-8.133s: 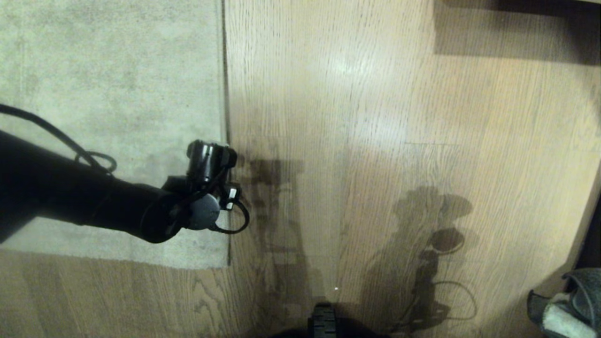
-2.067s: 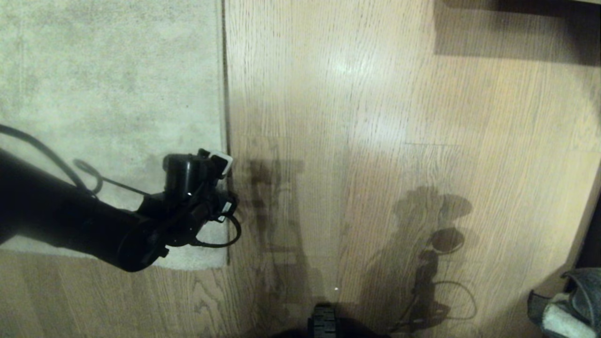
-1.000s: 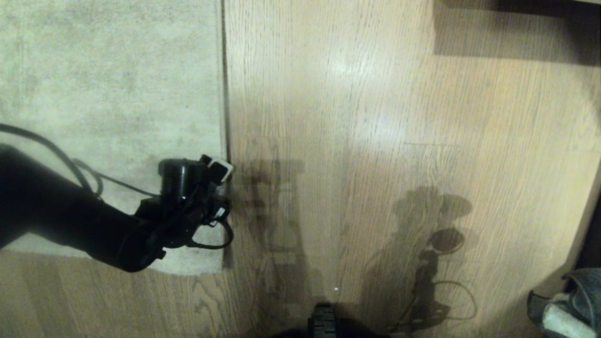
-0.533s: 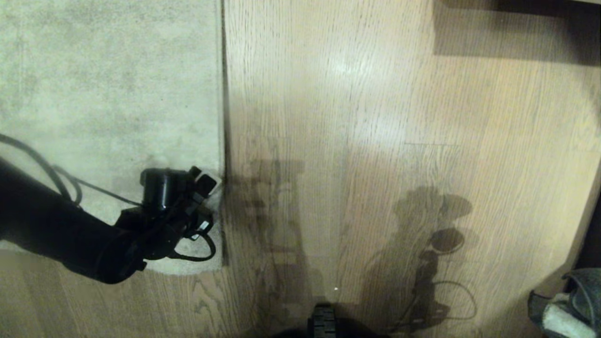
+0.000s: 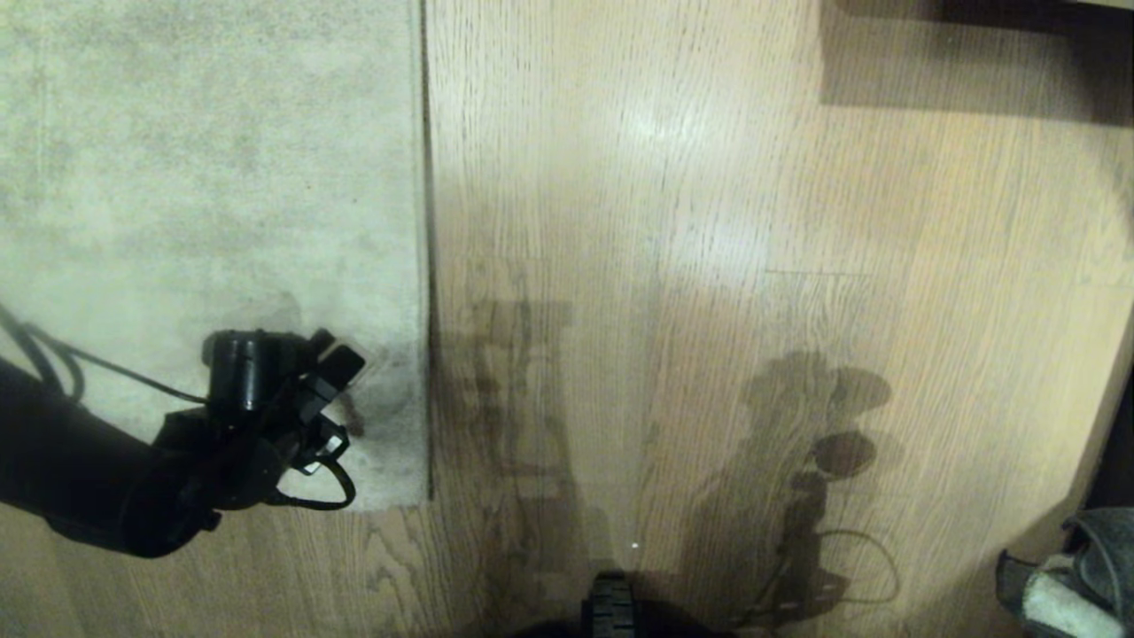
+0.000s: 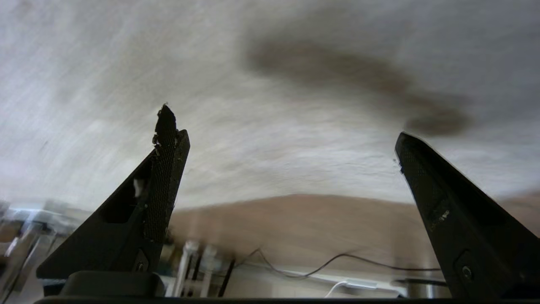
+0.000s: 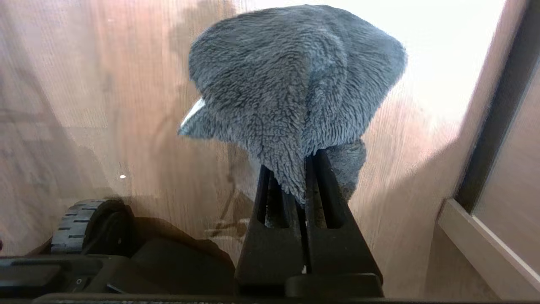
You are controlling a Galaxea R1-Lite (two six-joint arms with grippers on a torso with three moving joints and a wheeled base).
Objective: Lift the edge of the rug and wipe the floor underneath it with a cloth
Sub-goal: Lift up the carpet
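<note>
The left gripper (image 5: 341, 377) hangs spread wide above the rug edge (image 5: 423, 266), poised to lift it; the right gripper (image 7: 301, 177) pinches the cloth (image 7: 291, 88), ready for wiping.

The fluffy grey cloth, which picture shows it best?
The right wrist view. There the cloth fills the middle, pinched in the right hand, with its fuzzy pile plain to see. The head view catches only a bit of it at the bottom right corner. The left wrist view shows none of it, mostly rug.
</note>
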